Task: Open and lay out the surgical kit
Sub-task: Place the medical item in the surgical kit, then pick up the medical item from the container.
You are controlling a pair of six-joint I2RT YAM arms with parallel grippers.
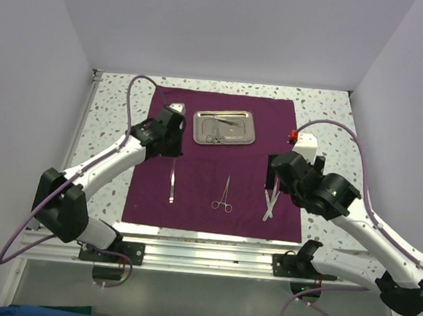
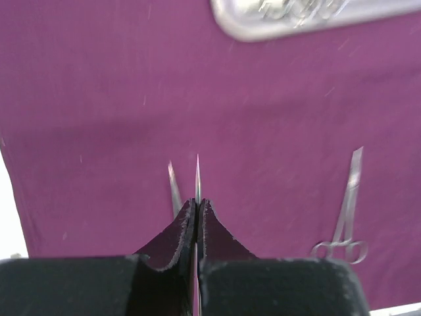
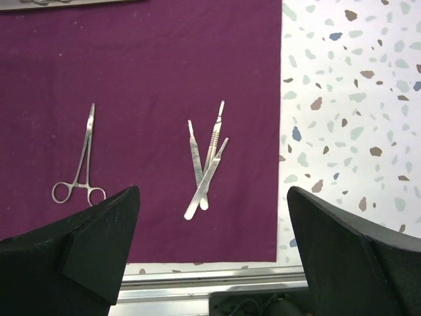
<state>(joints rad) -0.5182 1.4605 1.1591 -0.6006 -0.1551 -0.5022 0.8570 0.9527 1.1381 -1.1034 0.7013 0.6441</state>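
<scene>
left claw is clenching a thin silver instrument poking out ahead of its tips (likely stiff, light and slippery, so gripping mid-shaft); right claw is hanging released, crossed scalpels lying ahead of it on the maroon cloth

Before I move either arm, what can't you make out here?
Left wrist: fingers hide the thin silver instrument in the left gripper, except its tip.
Top view: what lies in the tray is too small; left wrist blurs and crops it.
Top view: right gripper covers the scalpel handles' far ends.
</scene>
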